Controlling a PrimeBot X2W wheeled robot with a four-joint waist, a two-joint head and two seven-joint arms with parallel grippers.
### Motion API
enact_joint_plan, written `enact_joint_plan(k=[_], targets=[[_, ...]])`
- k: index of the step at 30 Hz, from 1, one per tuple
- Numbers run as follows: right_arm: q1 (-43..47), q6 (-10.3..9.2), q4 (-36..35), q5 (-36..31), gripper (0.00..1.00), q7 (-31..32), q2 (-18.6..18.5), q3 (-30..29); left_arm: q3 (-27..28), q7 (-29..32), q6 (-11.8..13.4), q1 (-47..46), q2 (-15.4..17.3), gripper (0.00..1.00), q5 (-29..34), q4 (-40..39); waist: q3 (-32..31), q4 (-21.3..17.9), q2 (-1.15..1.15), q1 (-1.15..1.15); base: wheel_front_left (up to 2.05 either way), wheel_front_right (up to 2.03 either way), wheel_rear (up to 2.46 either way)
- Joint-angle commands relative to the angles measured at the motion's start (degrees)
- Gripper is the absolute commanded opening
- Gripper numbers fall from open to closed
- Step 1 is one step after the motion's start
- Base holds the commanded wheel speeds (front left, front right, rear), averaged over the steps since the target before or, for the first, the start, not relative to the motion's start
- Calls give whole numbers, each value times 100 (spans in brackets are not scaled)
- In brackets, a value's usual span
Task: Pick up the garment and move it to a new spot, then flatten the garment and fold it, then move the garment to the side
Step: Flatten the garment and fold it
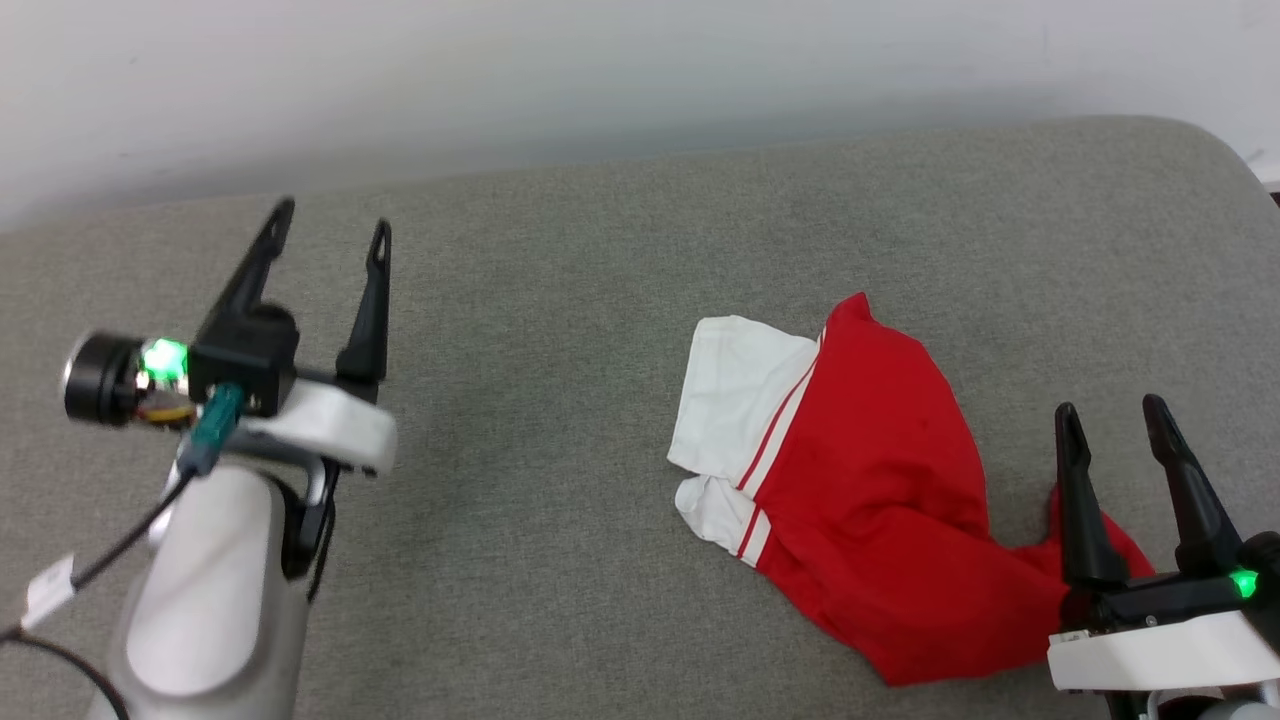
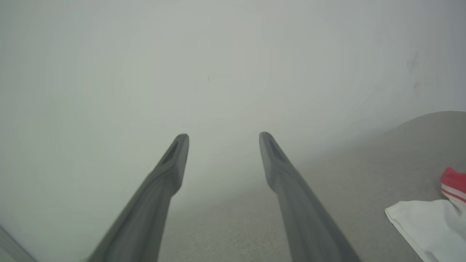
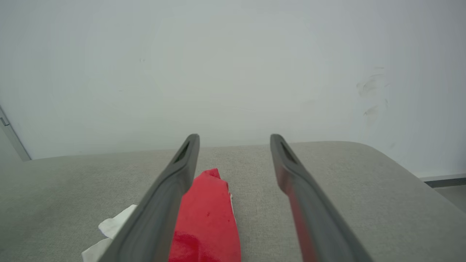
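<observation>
Red jersey shirt (image 1: 860, 480) at 10 o'clock from right tool (image 1: 1110, 410), red end beneath it. Long axis 10-to-4, white sleeves toward 10. Left tool (image 1: 335, 215), right tool: spread wide, empty.

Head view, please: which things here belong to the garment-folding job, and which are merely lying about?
For the job: garment, crumpled; left gripper, open; right gripper, open.
Just there: grey padded surface; white wall.

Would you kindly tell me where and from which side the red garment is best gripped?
Probably the bunched red end of the garment beside the right gripper, taken from above: it lies in folds that open jaws could pinch, while the white sleeves lie flat on the grey cushion.
</observation>
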Motion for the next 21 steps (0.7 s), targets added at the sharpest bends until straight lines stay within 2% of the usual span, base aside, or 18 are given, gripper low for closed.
enact_joint_plan(k=[1,6,7,9,18,21], targets=[[59,-6,-47,-22,100,-43,89,15,-148,168,-58,-453,52,100,43,40,131,-108,0,0,0,0,0],[-22,-5,-92,-1,100,-57,255,108,-856,1089,-179,-1742,229,100,-107,305,430,-275,0,0,0,0,0],[-22,-5,-92,-1,100,-57,255,108,-856,1089,-179,-1742,229,100,-107,305,430,-275,0,0,0,0,0],[-89,-5,-155,-24,100,-58,289,163,-1480,1536,-182,-2240,287,100,-407,479,547,-345,0,0,0,0,0],[-391,-6,-289,-215,100,-58,344,532,-4425,4156,-184,-4319,816,100,-2790,829,1146,-669,0,0,0,0,0],[-524,-5,-333,-116,100,-58,346,631,-5212,5010,-184,-4864,997,100,-3600,808,1356,-779,0,0,0,0,0]])
